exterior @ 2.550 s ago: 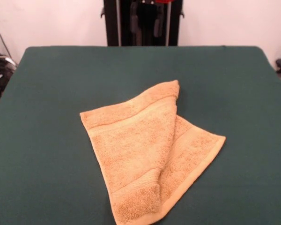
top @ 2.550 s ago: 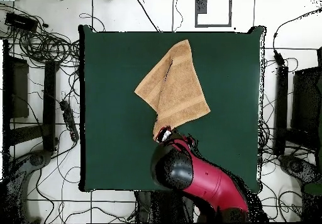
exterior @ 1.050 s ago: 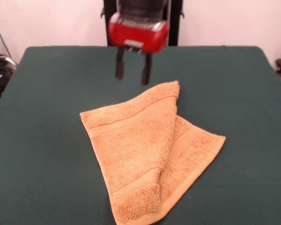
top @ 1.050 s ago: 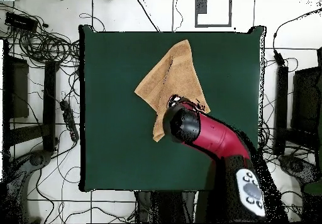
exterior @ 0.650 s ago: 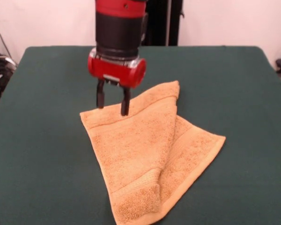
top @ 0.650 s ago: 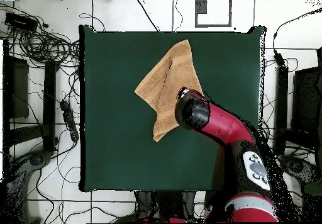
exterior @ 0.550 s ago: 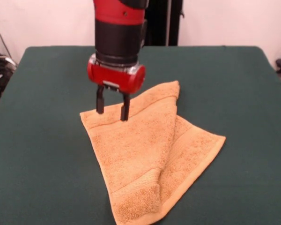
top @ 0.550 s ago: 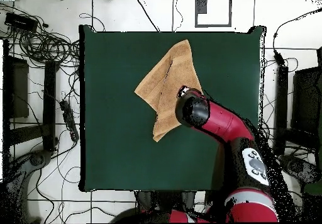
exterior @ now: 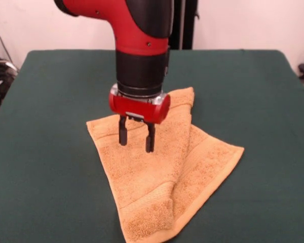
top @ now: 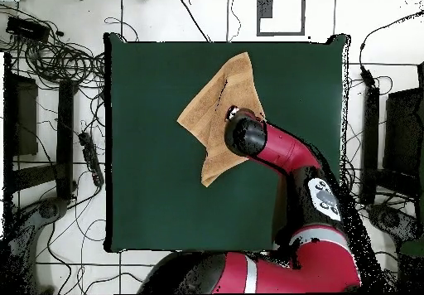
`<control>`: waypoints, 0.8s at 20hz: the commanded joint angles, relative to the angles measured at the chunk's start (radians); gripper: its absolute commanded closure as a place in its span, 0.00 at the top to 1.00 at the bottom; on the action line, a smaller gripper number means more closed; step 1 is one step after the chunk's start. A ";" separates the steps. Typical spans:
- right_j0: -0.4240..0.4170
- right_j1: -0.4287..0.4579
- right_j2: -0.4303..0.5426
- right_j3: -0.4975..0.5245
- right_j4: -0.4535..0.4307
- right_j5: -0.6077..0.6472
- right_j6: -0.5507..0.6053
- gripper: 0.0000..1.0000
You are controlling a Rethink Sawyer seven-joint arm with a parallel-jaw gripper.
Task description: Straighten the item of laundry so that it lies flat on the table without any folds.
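Note:
The orange-tan terry towel point(exterior: 157, 182) lies on the dark green table point(exterior: 50, 152), folded over itself along a diagonal, with a top layer over a lower one that sticks out to the right. It also shows in the overhead view point(top: 207, 113). My gripper point(exterior: 136, 140) hangs from the red and black arm just above the top layer, near its left far part. Its two black fingers point(exterior: 123, 135) are apart and hold nothing. In the overhead view the arm's head point(top: 245, 134) covers the gripper and part of the towel.
The table's front edge runs close below the towel's near corner point(exterior: 142, 238). Cables and stands lie on the floor round the table point(top: 58, 68). The robot's pedestal point(exterior: 185, 25) stands behind the table's far edge.
The arm has moved over the towel, nearer the camera and lower than 0.7 s ago. The towel has not moved.

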 commanded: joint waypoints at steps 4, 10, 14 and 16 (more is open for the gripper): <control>0.002 0.095 0.139 -0.107 -0.047 0.069 0.021 1.00; -0.008 0.128 0.150 -0.140 -0.056 0.067 0.008 1.00; -0.016 0.165 0.160 -0.175 -0.061 0.066 -0.001 1.00; -0.024 0.190 0.174 -0.190 -0.067 0.057 -0.002 1.00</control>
